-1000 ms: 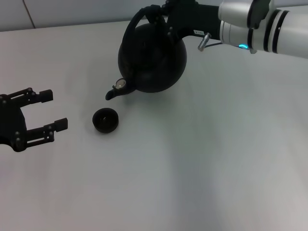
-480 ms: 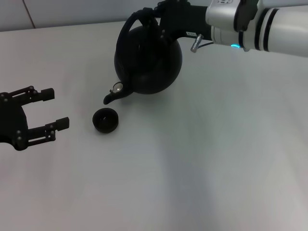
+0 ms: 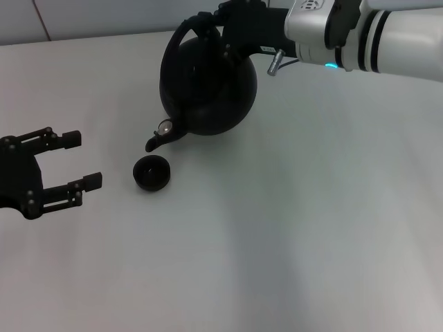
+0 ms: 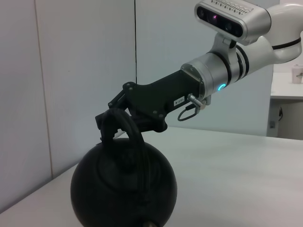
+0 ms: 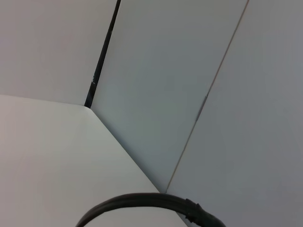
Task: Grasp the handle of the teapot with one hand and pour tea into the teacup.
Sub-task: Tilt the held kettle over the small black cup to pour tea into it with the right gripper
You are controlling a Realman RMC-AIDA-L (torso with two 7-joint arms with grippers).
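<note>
The large matte-black teapot [image 3: 208, 83] hangs tilted above the table at the back, its short spout [image 3: 156, 142] pointing down and toward the left, just above and behind the small dark teacup [image 3: 151, 172]. My right gripper [image 3: 216, 22] is shut on the arched handle [image 3: 181, 34] at the top of the pot. The left wrist view shows the pot [image 4: 124, 189], its handle [image 4: 130, 130] and the right gripper [image 4: 111, 118] gripping it. The right wrist view shows only an arc of the handle [image 5: 142, 202]. My left gripper [image 3: 76, 160] is open and empty, to the left of the teacup.
The white table [image 3: 291, 228] carries nothing else. Pale wall panels stand behind it [image 5: 165, 85]. The right arm's silver forearm [image 3: 360, 34] reaches in from the back right.
The right gripper has carried the teapot to the left, bringing the spout closer over the teacup. The left gripper has barely moved.
</note>
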